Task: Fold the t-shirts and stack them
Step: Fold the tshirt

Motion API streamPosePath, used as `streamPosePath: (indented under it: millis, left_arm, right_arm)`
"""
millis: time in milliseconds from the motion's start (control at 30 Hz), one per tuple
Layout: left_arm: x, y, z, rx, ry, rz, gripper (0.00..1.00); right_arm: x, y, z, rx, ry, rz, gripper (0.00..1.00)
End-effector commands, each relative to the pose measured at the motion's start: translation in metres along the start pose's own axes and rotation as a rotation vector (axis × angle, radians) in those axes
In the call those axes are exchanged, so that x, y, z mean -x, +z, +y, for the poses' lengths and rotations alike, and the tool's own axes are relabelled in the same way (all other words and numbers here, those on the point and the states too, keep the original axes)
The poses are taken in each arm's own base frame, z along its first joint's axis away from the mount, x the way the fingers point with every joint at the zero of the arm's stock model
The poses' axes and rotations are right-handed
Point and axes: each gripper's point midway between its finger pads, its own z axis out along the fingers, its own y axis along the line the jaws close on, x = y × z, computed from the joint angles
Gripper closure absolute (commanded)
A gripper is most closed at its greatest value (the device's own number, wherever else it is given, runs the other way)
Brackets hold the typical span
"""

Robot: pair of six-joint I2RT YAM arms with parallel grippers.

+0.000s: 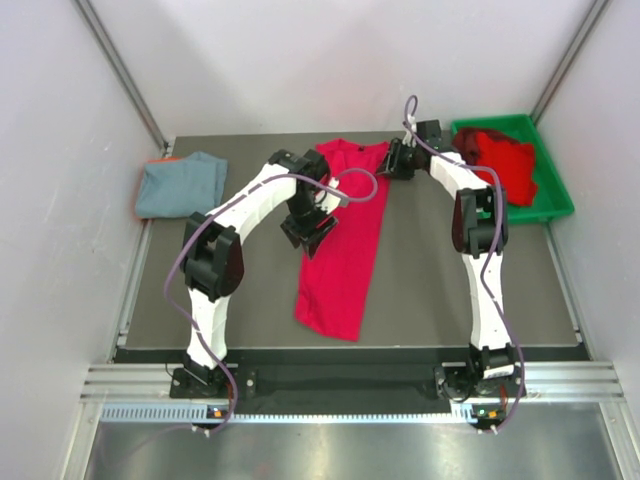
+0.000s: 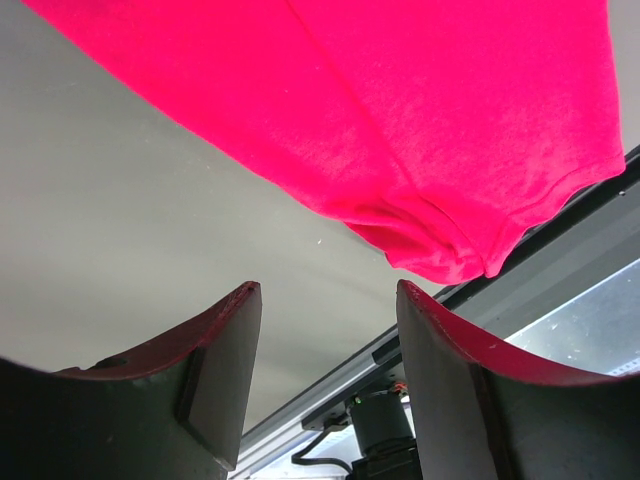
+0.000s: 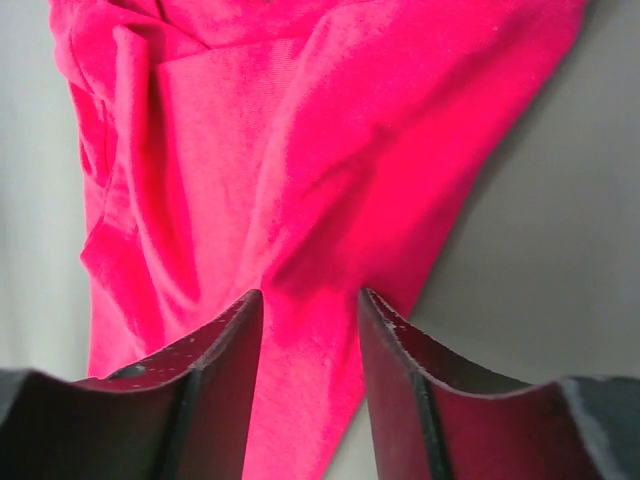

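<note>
Since the bright red t-shirt (image 1: 345, 250) lies as one long narrow strip, collar at the far middle of the tabletop (image 1: 440, 280) and hem toward the near edge, slanting slightly left as it comes near, the next fold probably has to run along that axis.

The right tool (image 3: 307, 295) sits at the strip's far right corner. Its fingers are apart, with bunched cloth lying in the gap and not visibly pinched. The left tool (image 2: 325, 290) hovers over the strip's left edge about midway along, spread and holding nothing, so the right arm is nearer the collar end.

The hem stops just short of the near edge, leaving little room there. Bare tabletop lies on both sides. A folded grey-blue t-shirt (image 1: 180, 185) rests far left, well apart. A green bin (image 1: 555, 195) far right holds more red t-shirts (image 1: 500, 160).
</note>
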Motion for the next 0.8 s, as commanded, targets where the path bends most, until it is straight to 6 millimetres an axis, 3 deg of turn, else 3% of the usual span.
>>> streamPosePath:
  millis: [0, 233, 433, 767]
  left_arm:
    - [-0.012, -0.014, -0.006, -0.036, -0.021, 0.020, 0.39]
    - [-0.003, -0.019, 0.007, -0.044, -0.050, -0.015, 0.39]
    - [0.002, -0.016, 0.016, -0.056, -0.073, -0.036, 0.39]
    - [0.016, -0.020, 0.028, -0.047, -0.086, -0.068, 0.39]
  right_arm:
    - [0.032, -0.025, 0.023, 0.005, -0.068, -0.081, 0.55]
    - [0.014, -0.028, 0.011, -0.034, -0.073, -0.035, 0.56]
    - [0.016, -0.046, 0.016, -0.052, -0.124, -0.046, 0.58]
    - [0.009, -0.057, 0.013, -0.083, -0.131, -0.028, 0.58]
